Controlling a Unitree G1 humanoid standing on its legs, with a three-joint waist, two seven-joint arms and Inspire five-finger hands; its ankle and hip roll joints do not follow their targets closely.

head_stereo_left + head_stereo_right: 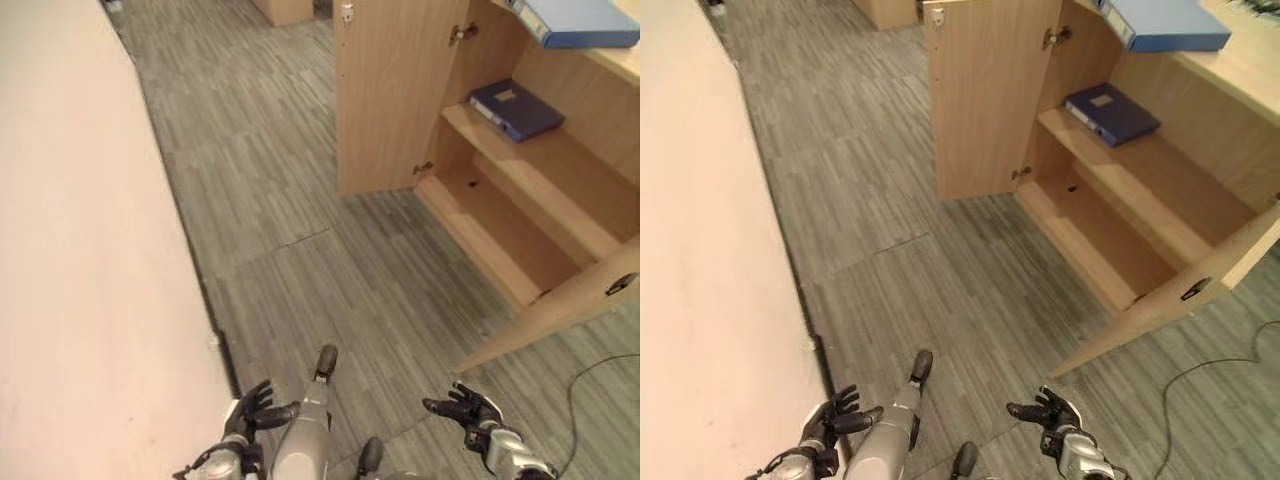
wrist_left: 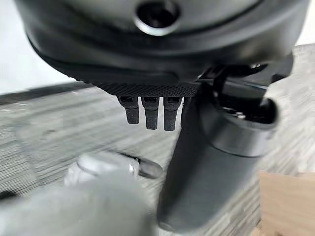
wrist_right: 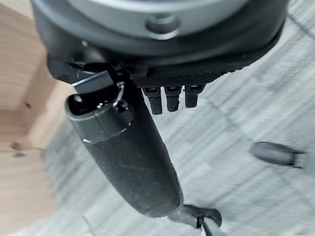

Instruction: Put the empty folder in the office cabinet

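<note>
The office cabinet (image 1: 520,200) stands ahead and to the right with both of its doors swung open, one door (image 1: 385,95) on the far side and the other door (image 1: 560,310) nearer, angled out over the grey plank floor (image 1: 300,230). Inside are 2 wooden levels: an upper shelf (image 1: 540,165) and the bottom board (image 1: 495,235) below it. A dark blue folder (image 1: 516,108) lies flat on the far end of the upper shelf, close to the hinge side of the far door. A lighter blue folder (image 1: 580,22) lies on the surface on top of the cabinet (image 1: 625,60), with one end reaching past its edge. The left hand (image 1: 255,408) hangs low at the near edge of the head views, just beside the cream wall (image 1: 80,250) that runs along the left; its fingers are spread and loose, and it holds nothing. The right hand (image 1: 465,408) is low on the right, near the outer corner of the nearer door but not touching it, with fingers also spread and empty. In the left wrist view the left hand (image 2: 197,162) shows straight fingers over the floor, and in the right wrist view the right hand (image 3: 128,157) shows the same, with cabinet wood beside it.
</note>
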